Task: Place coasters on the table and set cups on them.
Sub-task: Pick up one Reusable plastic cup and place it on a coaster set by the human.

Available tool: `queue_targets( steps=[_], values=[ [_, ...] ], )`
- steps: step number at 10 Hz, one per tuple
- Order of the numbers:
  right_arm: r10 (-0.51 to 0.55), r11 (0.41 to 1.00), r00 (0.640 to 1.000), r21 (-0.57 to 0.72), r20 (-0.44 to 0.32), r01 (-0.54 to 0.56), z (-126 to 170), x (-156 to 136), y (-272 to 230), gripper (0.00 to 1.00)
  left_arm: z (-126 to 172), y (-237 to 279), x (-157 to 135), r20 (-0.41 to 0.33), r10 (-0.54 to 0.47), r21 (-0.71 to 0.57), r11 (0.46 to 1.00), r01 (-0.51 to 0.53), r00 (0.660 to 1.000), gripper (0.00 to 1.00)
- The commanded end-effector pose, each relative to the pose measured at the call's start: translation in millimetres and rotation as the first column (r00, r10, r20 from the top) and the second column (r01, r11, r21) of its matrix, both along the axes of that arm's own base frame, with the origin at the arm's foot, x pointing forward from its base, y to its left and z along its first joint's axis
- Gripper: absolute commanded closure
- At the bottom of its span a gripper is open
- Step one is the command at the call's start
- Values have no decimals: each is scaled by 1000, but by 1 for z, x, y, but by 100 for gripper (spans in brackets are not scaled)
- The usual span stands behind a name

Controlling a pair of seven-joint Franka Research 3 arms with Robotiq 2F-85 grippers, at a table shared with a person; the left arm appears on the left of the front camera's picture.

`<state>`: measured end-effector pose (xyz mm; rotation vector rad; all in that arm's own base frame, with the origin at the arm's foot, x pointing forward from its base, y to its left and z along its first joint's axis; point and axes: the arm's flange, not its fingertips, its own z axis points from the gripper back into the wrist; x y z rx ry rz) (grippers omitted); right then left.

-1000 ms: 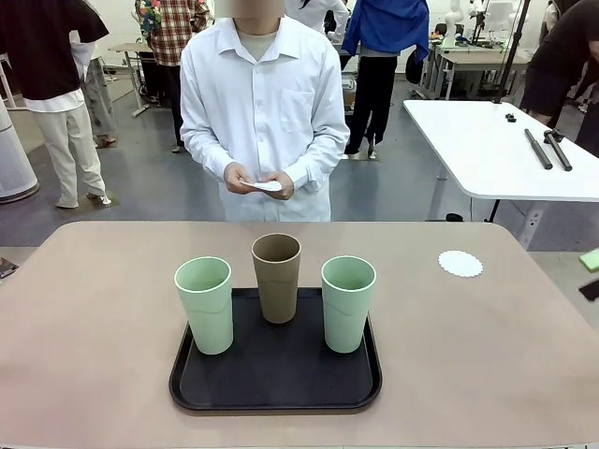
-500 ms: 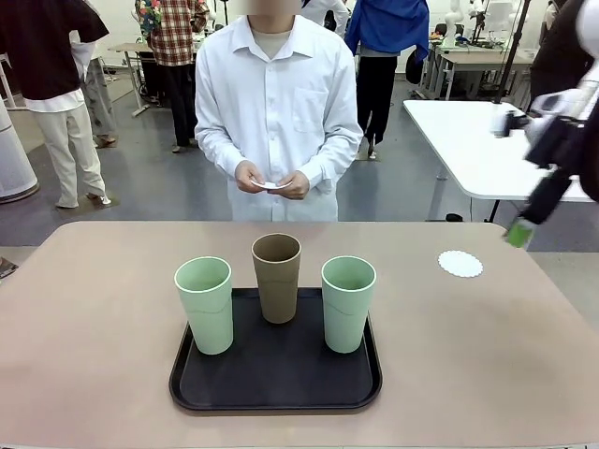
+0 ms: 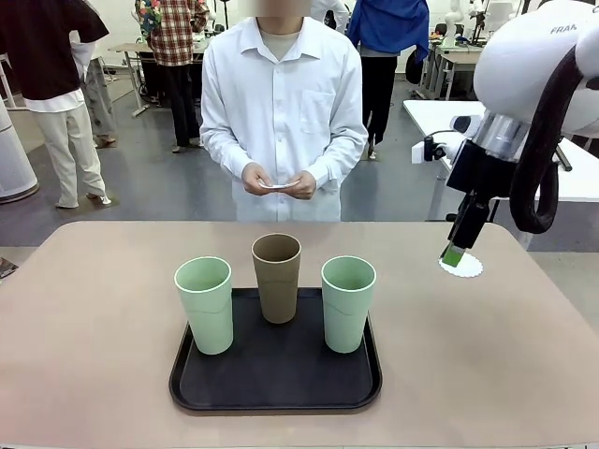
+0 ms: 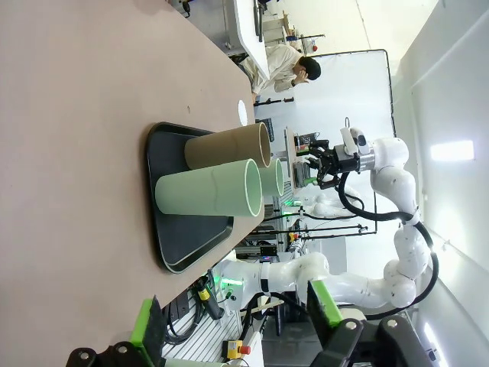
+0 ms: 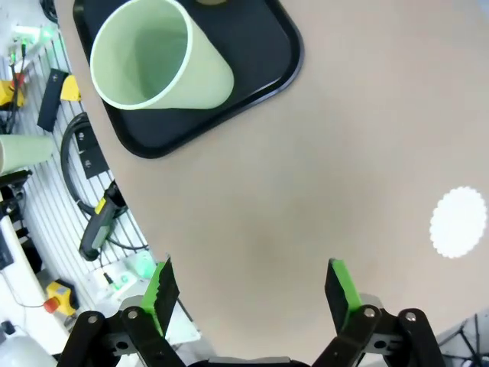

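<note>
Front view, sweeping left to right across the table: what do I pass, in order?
Left mint cup → brown cup → right mint cup → coaster.

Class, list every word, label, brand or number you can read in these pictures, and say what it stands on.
"FRA", cut off by the picture's edge: on the right arm's white shell, front view.
The cups, black tray and coaster: no print to be seen.
Gear beyond the table in the wrist views: too small to read.
</note>
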<state>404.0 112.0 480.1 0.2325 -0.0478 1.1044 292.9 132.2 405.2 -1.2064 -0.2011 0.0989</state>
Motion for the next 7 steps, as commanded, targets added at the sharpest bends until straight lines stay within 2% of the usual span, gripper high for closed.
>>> queue_targets(
  steps=[1,4,5,6,7],
  values=[
    [-10,1000,1000,3,8,10,8,2,-6,0,1,1,-1,16,1,-15,1000,0,1000,0],
    [-3,1000,1000,6,3,3,2,1,-2,0,1,1,-1,16,1,-15,1000,0,1000,0],
    [49,970,990,230,131,-79,-6,-7,-27,0,1,1,-1,16,1,-15,1000,0,1000,0],
    [-11,903,982,424,190,-72,-19,-7,-48,0,1,1,-1,16,1,-15,1000,0,1000,0],
    [-69,820,969,567,239,-82,-36,-4,-68,0,1,1,-1,16,1,-15,1000,0,1000,0]
  ],
)
